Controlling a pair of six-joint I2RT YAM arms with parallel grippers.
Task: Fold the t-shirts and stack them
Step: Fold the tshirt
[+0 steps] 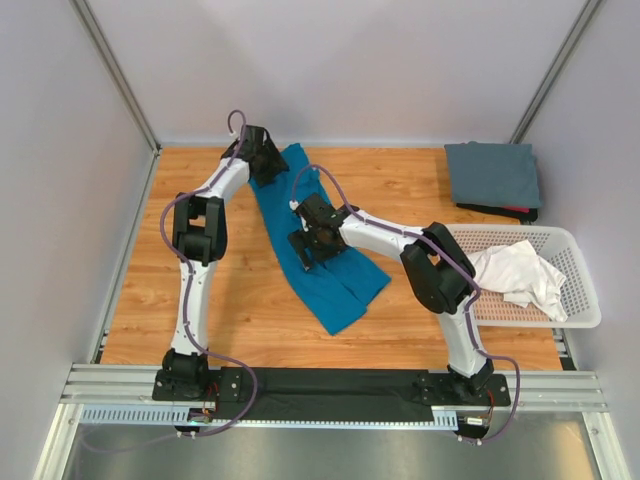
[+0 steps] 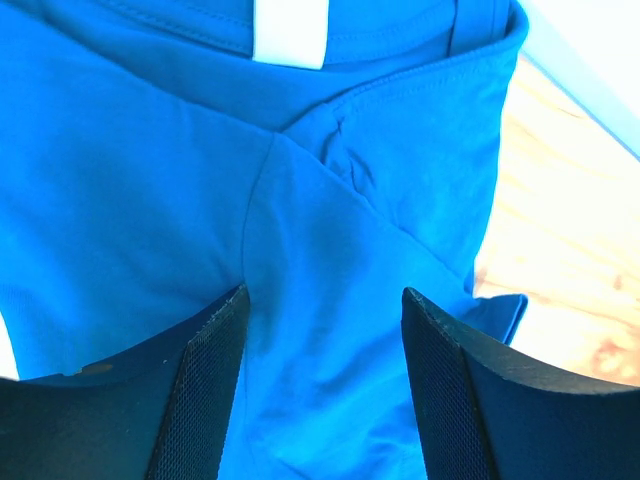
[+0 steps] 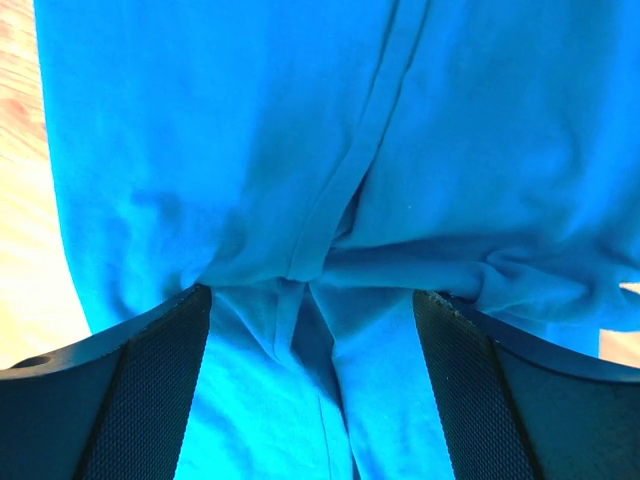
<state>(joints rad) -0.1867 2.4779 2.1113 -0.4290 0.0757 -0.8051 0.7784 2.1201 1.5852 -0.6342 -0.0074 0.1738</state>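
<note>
The teal-blue t-shirt lies as a long narrow strip running diagonally across the wooden table. My left gripper is down on its far end near the collar, partly closed, and cloth bulges between the fingers; a white neck label shows just ahead. At the shirt's middle my right gripper is open over a hem seam, with wrinkled cloth between its pads. The slate grey t-shirt sits folded at the far right. A white t-shirt lies crumpled in the basket.
The white lattice basket stands at the right edge of the table. Beneath the folded grey shirt a dark item with a red edge shows. Grey walls enclose the table on three sides. Bare wood lies left of the teal shirt.
</note>
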